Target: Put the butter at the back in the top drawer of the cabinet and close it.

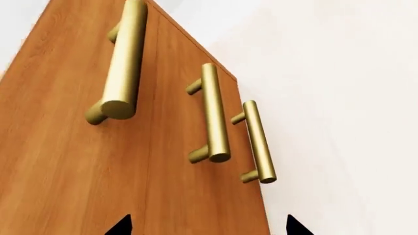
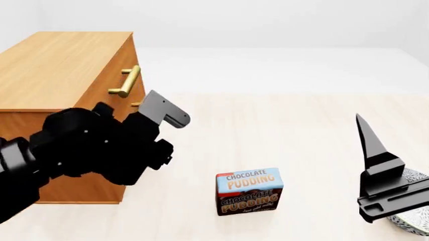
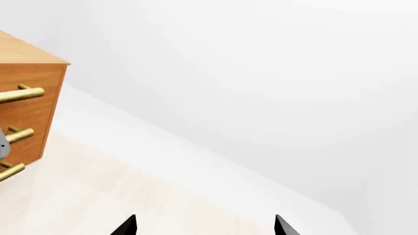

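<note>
The cabinet (image 2: 64, 75) stands at the left of the pale table (image 2: 302, 150), its drawer front facing right toward a wide bare stretch of tabletop. In the head view the left arm crosses in front of that face, so only the top drawer (image 2: 126, 65) and its brass handle (image 2: 128, 81) show, with a sliver of a second handle below. The drawer sits flush and shut, light-brown wood with a horizontal bar.

The left gripper (image 1: 207, 226) is near the drawer fronts; its wrist view shows all three handles close up, and two dark fingertips (image 1: 121, 227) well apart at the frame edge, jaws open and holding nothing. The right gripper (image 3: 204, 226) hovers at the right, well apart from the cabinet, jaws likewise spread and empty.

The chocolate pudding box (image 2: 248, 191) stands upright near the front edge, between the arms. A patterned bowl (image 2: 412, 221) is cut off at the lower right corner, partly behind the right arm.

The butter appears in no view, so its place cannot be told.
</note>
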